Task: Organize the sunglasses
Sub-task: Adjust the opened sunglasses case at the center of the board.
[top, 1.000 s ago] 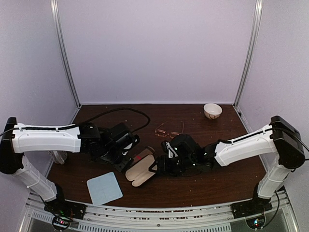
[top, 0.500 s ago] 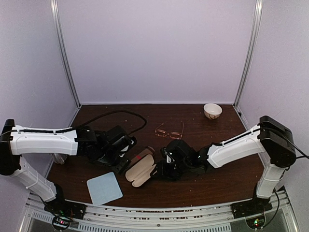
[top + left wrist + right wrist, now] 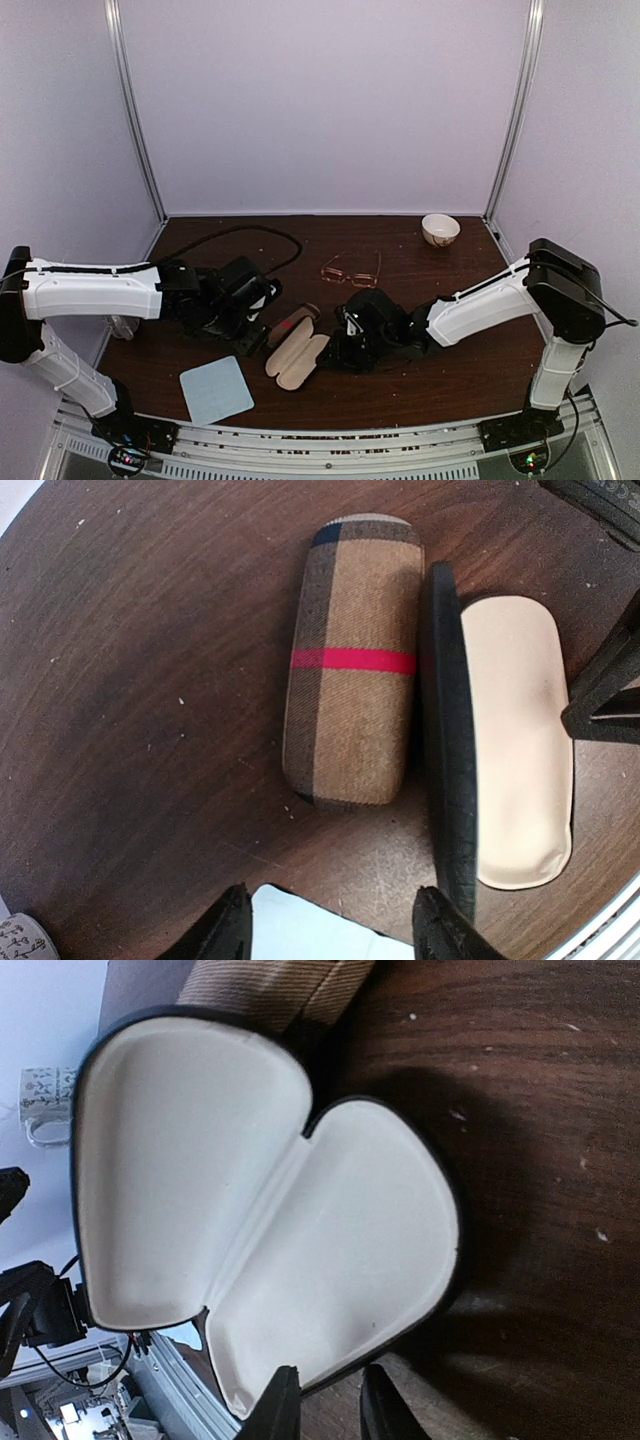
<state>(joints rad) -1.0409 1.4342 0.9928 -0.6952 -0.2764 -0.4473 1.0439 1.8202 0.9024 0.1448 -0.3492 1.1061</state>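
1. We find the sunglasses (image 3: pixel 352 270) lying on the surface (image 3: pixel 440 375), beyond the two cases and just behind our right pincer. Only one pair shows, and its temple arms look unfolded.
2. The black case (image 3: pixel 300 1210) lies open with its cream lining up and nothing inside. It sits just beside the plaid case (image 3: pixel 350 660).
3. Our right pincer (image 3: pixel 330 1405) sits at the open case's rim with its fingers a narrow gap apart. We cannot tell whether it nips the rim or merely stands by it.
4. Our left pincer (image 3: pixel 335 935) hovers released above the plaid case, fingers wide, with nothing between them.
5. We judge the step in hand to be readying the black case for the glasses. To do it well, we would lay the lid fully back so it cannot flop shut. We would also press down rather than drag, so the case does not shove its neighbour.
6. For the fetch, we would take the frame at the bridge, never on a lens, since such thin wire probably bends easily. We would fold the temple arms before laying the pair in.
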